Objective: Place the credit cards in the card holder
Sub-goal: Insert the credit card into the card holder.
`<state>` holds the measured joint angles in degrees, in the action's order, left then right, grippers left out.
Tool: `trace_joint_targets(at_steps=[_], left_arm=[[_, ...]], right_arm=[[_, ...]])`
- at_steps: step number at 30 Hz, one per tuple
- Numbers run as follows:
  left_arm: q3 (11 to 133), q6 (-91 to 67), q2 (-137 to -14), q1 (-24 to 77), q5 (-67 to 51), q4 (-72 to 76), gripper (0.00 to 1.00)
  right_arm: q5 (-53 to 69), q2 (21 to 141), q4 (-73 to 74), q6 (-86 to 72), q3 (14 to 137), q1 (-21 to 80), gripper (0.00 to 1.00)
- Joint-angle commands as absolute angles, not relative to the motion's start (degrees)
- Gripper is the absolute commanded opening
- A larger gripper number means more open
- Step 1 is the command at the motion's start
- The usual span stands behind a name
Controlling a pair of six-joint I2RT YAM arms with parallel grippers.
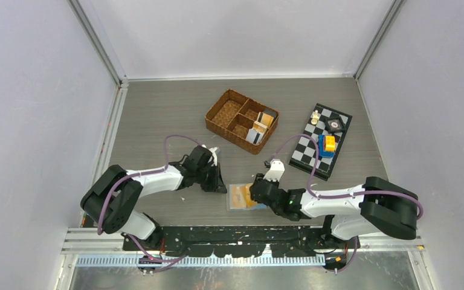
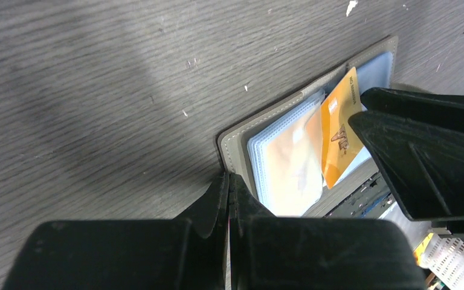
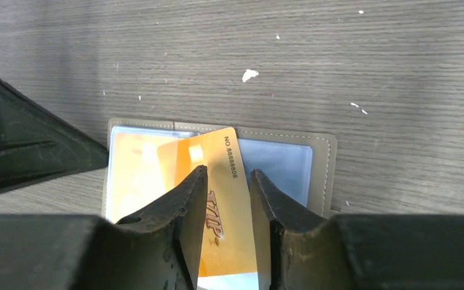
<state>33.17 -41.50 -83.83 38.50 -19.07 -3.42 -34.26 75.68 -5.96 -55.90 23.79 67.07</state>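
The grey-olive card holder (image 1: 234,206) lies open near the front edge, its clear sleeves up, also in the left wrist view (image 2: 235,142) and the right wrist view (image 3: 327,175). An orange credit card (image 3: 229,199) marked VIP lies slanted on the sleeves, partly under one (image 2: 338,136); another orange card shows inside a sleeve. My right gripper (image 3: 228,175) is open, its fingertips just over this card. My left gripper (image 2: 228,179) is shut, its tips at the holder's left edge. More cards (image 1: 264,124) stand in the basket.
A brown wicker compartment basket (image 1: 219,112) stands behind the holder at mid table. A chessboard (image 1: 305,148) with small blocks and pieces lies at the right. The black base rail runs along the front edge just below the holder.
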Motion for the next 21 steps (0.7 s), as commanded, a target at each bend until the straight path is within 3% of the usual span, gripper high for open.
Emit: trace_joint_targets(at_steps=[1,10,21], left_arm=[[33.92,-39.22,-85.74,37.6,-16.35,-4.31,0.0],[33.69,-39.1,-84.75,37.36,-17.6,-4.26,0.0],[32.44,-39.73,-83.99,37.42,-18.81,-3.25,0.0]], right_arm=[[-34.77,72.71,-1.92,-54.61,23.38,67.32,0.39],[-31.11,67.92,-0.77,-55.97,22.64,67.35,0.45],[-27.38,71.0,-4.7,-59.29,21.74,67.37,0.38]])
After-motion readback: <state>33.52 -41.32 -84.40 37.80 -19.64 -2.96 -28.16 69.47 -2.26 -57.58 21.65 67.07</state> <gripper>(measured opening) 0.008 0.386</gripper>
